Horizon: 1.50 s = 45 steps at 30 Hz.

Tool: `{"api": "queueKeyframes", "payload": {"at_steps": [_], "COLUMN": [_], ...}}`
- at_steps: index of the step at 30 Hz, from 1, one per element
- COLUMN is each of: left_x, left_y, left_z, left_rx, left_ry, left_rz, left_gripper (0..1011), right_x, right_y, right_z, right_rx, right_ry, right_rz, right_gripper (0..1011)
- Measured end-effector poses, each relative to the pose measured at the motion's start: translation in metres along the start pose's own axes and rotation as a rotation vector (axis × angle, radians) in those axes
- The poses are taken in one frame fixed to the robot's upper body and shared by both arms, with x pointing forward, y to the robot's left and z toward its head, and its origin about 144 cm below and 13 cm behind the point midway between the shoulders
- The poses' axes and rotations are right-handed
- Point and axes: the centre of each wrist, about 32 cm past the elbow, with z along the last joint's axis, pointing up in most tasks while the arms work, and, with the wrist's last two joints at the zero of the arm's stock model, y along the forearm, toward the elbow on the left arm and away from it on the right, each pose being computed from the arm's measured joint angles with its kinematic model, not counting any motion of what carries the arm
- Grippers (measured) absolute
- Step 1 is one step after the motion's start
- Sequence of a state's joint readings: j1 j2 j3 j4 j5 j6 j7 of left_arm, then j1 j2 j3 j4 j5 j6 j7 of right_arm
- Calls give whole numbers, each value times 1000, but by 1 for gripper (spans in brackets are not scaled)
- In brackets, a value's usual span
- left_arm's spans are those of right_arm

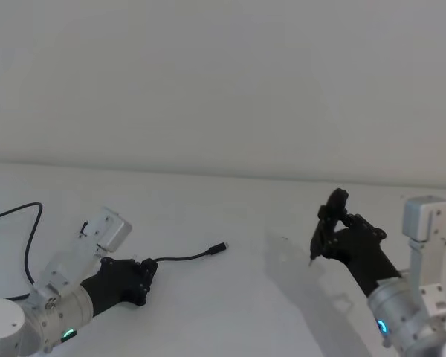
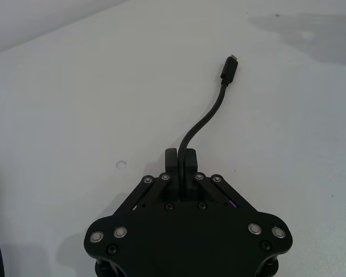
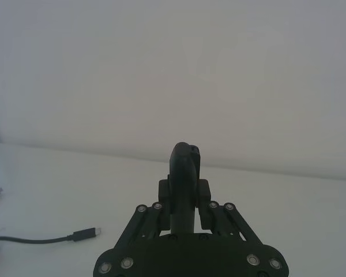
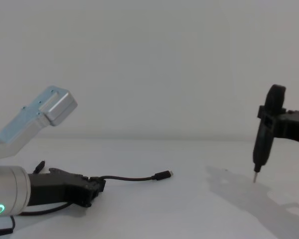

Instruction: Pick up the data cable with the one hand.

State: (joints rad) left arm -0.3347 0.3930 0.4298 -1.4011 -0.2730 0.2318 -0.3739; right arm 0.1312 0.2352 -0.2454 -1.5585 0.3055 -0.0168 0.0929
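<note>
My left gripper (image 1: 149,269) sits low on the white tabletop (image 1: 238,320), its fingers (image 2: 189,164) pinched tight on the long thin black data cable (image 2: 206,115). The cable's free end and metal-tipped plug lie flat on that tabletop. My right gripper (image 4: 270,119) hangs above the tabletop, well apart from the cable, clamped around an upright black pen-shaped tool (image 4: 260,147).
</note>
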Motion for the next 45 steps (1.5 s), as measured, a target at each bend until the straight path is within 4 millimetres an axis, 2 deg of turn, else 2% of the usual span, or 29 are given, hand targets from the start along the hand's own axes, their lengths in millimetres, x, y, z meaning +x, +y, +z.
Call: {"api": "queueKeyframes", "payload": {"at_steps": [11, 23, 45], "left_x": [0, 0, 1], "left_y": [0, 0, -1], "left_z": [0, 0, 3], "left_rx": [0, 0, -8], "left_ry": [0, 0, -20], "left_rz": [0, 0, -16], "left_gripper": [61, 61, 61], "right_x": [-8, -17, -23], "right_y": [34, 60, 67], "right_z": [-12, -11, 6], "right_rx": [-12, 1, 60], "right_ry": [-3, -17, -28], "right_rz": [31, 85, 162], "right_gripper": [274, 274, 274]}}
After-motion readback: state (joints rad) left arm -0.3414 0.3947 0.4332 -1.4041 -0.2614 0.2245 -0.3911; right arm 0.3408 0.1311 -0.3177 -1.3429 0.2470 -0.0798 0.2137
